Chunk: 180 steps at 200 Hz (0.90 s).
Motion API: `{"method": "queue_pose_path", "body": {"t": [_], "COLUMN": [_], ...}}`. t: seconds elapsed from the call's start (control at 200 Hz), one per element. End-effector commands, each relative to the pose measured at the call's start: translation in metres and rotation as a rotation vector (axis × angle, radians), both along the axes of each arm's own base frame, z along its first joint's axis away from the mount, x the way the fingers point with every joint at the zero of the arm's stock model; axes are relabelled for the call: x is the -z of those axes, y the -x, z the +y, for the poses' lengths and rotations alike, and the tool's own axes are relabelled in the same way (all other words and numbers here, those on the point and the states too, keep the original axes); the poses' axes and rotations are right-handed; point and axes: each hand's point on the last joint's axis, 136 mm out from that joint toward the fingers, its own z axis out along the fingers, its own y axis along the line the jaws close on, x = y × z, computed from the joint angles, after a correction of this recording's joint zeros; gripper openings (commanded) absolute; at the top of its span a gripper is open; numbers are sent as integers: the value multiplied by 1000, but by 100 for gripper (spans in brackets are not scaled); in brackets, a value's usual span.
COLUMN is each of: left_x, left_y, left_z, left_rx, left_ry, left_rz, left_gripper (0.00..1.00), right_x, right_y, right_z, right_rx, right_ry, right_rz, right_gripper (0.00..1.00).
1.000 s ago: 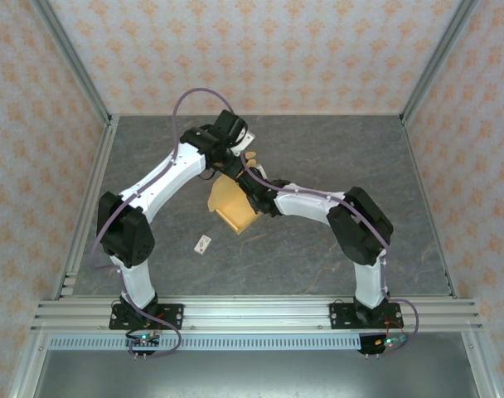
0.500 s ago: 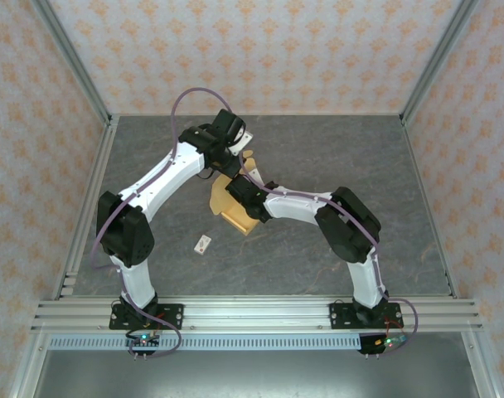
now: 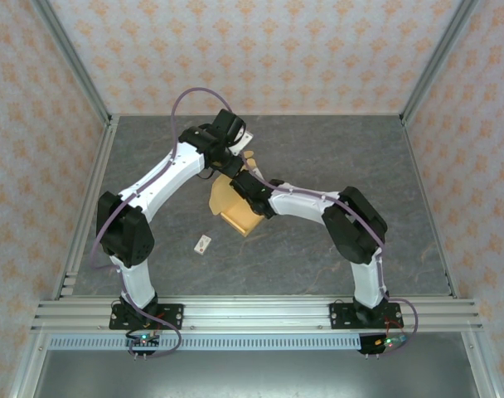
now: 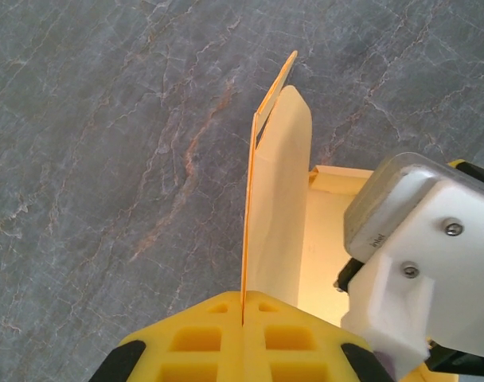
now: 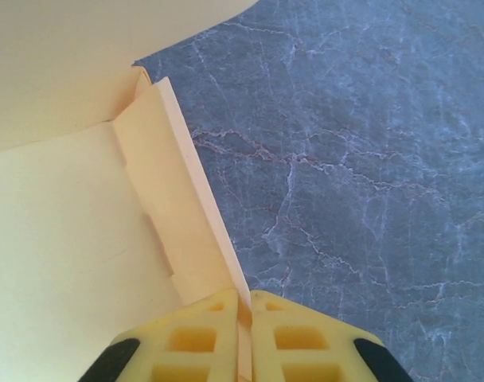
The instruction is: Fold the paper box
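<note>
The paper box (image 3: 232,212) partly covered
From above, the left arm (image 3: 161,179) and right arm (image 3: 306,201) are hiding its far edge; the white tag (image 3: 203,244) is showing too small to read.

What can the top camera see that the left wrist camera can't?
Top camera: both whole arms, the left arm and the right arm, a tiny white tag on the table, and the patterned walls. Left wrist camera: a close look at the left tool, its yellow fingers pinched shut on a thin upright flap of the paper box. Both: the orange-tan paper box and the gray marbled table.
</note>
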Motion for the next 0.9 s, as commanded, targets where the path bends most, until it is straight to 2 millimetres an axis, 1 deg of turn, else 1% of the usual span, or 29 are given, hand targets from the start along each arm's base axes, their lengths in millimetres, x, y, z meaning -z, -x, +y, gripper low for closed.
{"method": "queue_pose_path", "body": {"t": [0.0,0.195,0.39,0.46,0.52,0.621,0.766,0.801,0.836,0.896], "left_x": [-19,-18,-18,-18,-17,-18,-18,-17,-17,-18], "left_y": [3,4,4,4,4,4,5,5,5,5], "left_z": [-4,-4,-4,-4,-4,-4,-5,-4,-4,-5], "left_rx": [18,20,22,24,24,27,28,29,28,29], "left_ry": [18,14,13,13,13,14,13,14,13,14], "left_rz": [-46,-43,-43,-42,-40,-42,-40,-38,-40,-40], "left_gripper": [0,0,0,0,0,0,0,0,0,0], "right_x": [-14,-26,-37,-43,-47,-49,-42,-41,-39,-36], "right_y": [11,10,9,7,6,2,-8,-10,-13,-20], "right_z": [1,-1,-5,-8,-9,-10,-14,-13,-11,-9], "right_rx": [-44,-41,-42,-41,-45,-48,-29,-33,-37,-41], "right_ry": [-65,-168,-215,-257,-326,-463,-659,-708,-745,-807], "right_rz": [60,90,92,96,117,174,270,296,326,378], "right_gripper": [13,17,20,22,25,32,43,47,52,58]}}
